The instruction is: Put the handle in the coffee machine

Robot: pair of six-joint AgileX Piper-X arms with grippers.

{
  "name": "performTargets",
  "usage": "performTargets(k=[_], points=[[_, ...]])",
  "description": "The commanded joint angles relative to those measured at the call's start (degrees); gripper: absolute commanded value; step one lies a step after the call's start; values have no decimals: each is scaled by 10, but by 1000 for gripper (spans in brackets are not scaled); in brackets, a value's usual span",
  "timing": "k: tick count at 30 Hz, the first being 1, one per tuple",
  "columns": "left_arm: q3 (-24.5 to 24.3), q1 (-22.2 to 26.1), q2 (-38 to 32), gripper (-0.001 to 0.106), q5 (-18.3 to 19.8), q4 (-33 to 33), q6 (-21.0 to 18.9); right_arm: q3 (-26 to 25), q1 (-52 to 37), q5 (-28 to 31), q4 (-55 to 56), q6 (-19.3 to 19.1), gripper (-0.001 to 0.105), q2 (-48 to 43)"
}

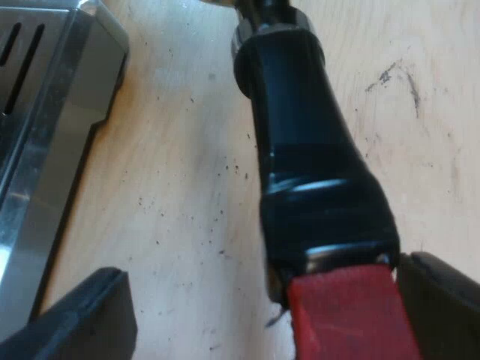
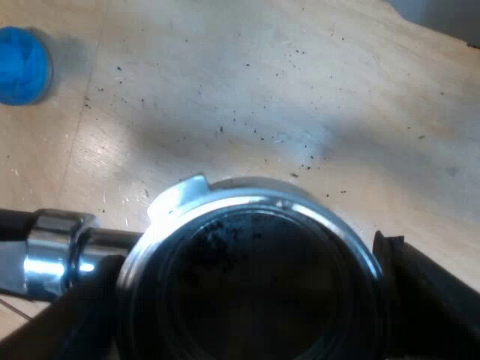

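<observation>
Closest up is the red end [image 1: 345, 315] of the handle [image 1: 300, 135], sitting between the two black fingers of my left tool [image 1: 266, 292]. That tool is spread wide. One finger [image 1: 442, 300] is right up against the red bit and the other [image 1: 75, 315] is well apart from it, so it's got no grip on anything. The handle runs away from the camera over the pale wood table [image 1: 187, 187], which is dusted with dark coffee specks [image 1: 225, 169]. A steel corner of the espresso machine [image 1: 45, 112] is nearby, apart from the handle, so the holder's not in the machine.

Over on the other arm, my right tool [image 2: 240, 292] has its fingers closed in on the round basket end of the metal holder [image 2: 255, 277], one on each side of the rim. The basket's open side faces the camera, with dark coffee residue inside, and the chrome neck [image 2: 56, 251] sticks out sideways toward the handle. It looks to be held clear of the table [image 2: 262, 90], judging by the shadow under it. A blue tamper [image 2: 22, 66] sits on the table, well apart from the holder.
</observation>
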Motion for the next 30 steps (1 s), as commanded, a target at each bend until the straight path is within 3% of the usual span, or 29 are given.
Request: performTargets(k=[1,4,10,27,30], points=[[-5,-3,-5,71,3,9,-1,-5,-3,1,-15,2,0,-11],[-5,-3,-5,68,3,9,-1,-5,-3,7,-15,2,0,-11],[-5,-3,-5,52,3,11,-1,-5,-3,7,-15,2,0,-11],[-2,-3,-5,46,7,13,-1,-5,-3,5,-15,2,0,-11],[-1,-3,-5,32,3,14,-1,-5,-3,5,-15,2,0,-11]])
